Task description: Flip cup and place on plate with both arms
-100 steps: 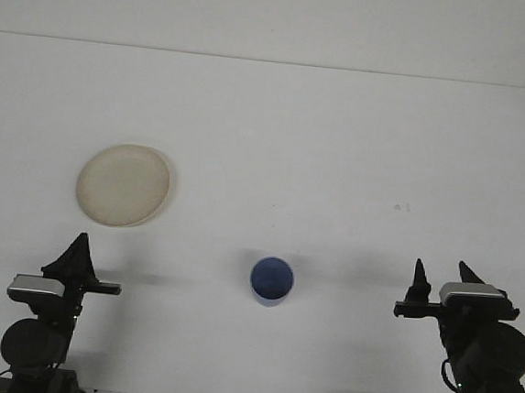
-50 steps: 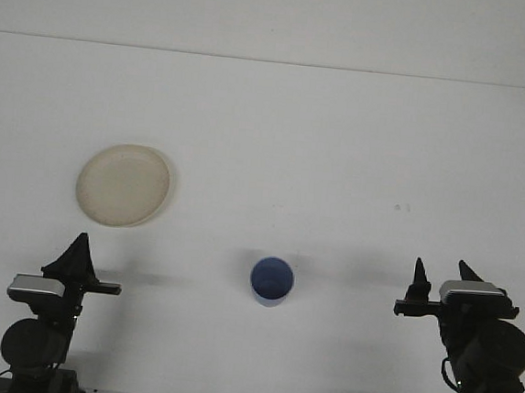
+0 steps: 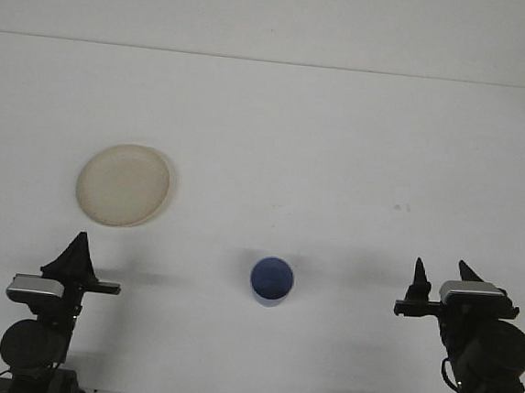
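A small blue cup (image 3: pixel 272 280) stands on end on the white table, near the front and a little right of the middle. A round cream plate (image 3: pixel 123 185) lies flat at the left, farther back. My left gripper (image 3: pixel 77 252) rests low at the front left, below the plate and well left of the cup; it shows as one dark peak. My right gripper (image 3: pixel 442 271) rests at the front right, open, its two dark fingertips apart with nothing between them. Neither gripper touches the cup or the plate.
The white table (image 3: pixel 340 148) runs back to a pale wall. A small dark speck (image 3: pixel 401 207) marks the surface at the right. Both arm bases sit at the table's front edge.
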Available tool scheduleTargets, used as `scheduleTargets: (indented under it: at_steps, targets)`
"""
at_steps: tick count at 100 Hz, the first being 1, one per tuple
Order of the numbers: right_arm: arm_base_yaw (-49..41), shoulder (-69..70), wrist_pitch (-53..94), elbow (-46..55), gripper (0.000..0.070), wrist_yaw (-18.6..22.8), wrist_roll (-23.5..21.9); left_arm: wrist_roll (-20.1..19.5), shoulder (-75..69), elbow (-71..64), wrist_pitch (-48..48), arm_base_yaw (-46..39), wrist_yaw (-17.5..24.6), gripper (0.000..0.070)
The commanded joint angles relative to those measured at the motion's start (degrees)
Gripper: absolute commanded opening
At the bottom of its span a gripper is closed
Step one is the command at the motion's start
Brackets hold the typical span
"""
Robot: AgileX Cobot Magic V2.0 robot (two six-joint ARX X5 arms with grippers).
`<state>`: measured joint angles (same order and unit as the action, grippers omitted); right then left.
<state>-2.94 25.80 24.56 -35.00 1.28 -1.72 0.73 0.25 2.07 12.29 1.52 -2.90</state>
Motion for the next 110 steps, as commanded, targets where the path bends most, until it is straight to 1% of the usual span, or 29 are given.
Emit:
scheduleTargets:
  at_steps: [1,11,31,69,83,93,110]
  targets:
    - [-0.09,0.11,-0.55,-0.52,0.0485,-0.17,0.48,-0.72,-0.07,1.42,-0.24,-0.07,-0.13,0.0011]
    - [-0.09,0.11,-0.55,-0.52,0.0485,-0.17,0.48,-0.7,0.2,5.57,-4.31,-0.04,-0.11,0.0011]
    - [-0.09,0.11,-0.5,-0.52,0.0485,-0.17,0.48,-0.5,5.35,17.88,-17.27,-0.04,-0.09,0.0011]
    - [-0.09,0.11,-0.52,-0.52,0.0485,-0.17,0.48,-0.07,29.57,47.01,-47.28,0.0,-0.07,0.0011]
    - [-0.09,0.11,-0.52,-0.52,0.0485,-0.2,0.48,-1.42,38.1,54.66,-58.36,0.0,-0.09,0.0011]
    - [-0.09,0.11,-0.52,-0.52,0.0485,-0.2,0.48,-1.4,42.27,57.16,-62.01,0.0,-0.09,0.0011]
    - [-0.09,0.11,-0.52,-0.52,0.0485,-0.2,0.48,-1.16,44.76,57.4,-63.21,0.04,-0.07,0.0011]
